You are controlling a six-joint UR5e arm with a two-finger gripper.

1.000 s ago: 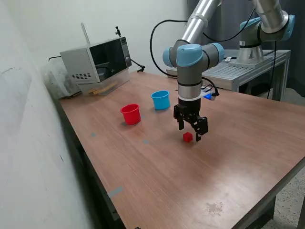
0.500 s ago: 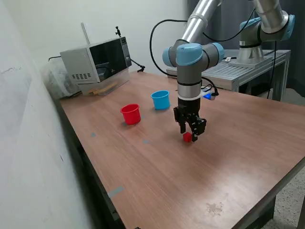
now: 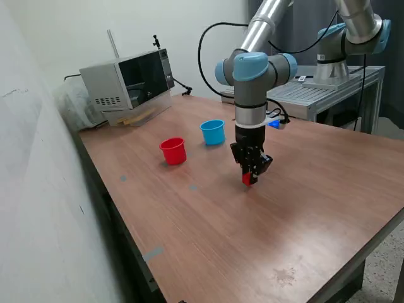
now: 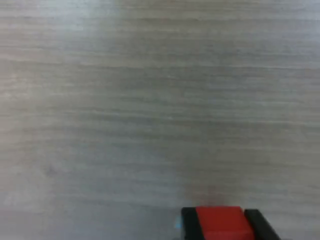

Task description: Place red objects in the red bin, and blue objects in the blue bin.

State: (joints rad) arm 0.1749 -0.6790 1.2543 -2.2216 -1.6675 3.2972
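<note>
Red cube (image 3: 249,179) sits between the gripper (image 3: 250,178) fingers, mostly hidden by them in the exterior view; only a sliver of red shows at the tips. Wrist view confirms it: cube (image 4: 221,224) is cut off at the frame edge, a dark finger (image 4: 189,224) tight against each side, so the jaws are clamped on it. Cannot tell from either view whether the cube is touching the table (image 3: 303,208) or just off it. Gripper points straight down over the middle of the table, toward the exterior view's right of the cups and nearer the camera. Red cup (image 3: 173,151) and blue cup (image 3: 213,132) both stand upright, near each other but apart, blue one farther back and toward the exterior view's right. Camera angle is too shallow to see the cup bottoms, so contents can't be told. Only this one cube is visible in either view. Rest of the wrist view is bare wood grain, slightly blurred. Microwave (image 3: 126,79) sits at the far corner of the table, on the exterior view's left. Second arm's base (image 3: 332,68) stands on a metal bench behind, its upper part cut off by the frame.
</note>
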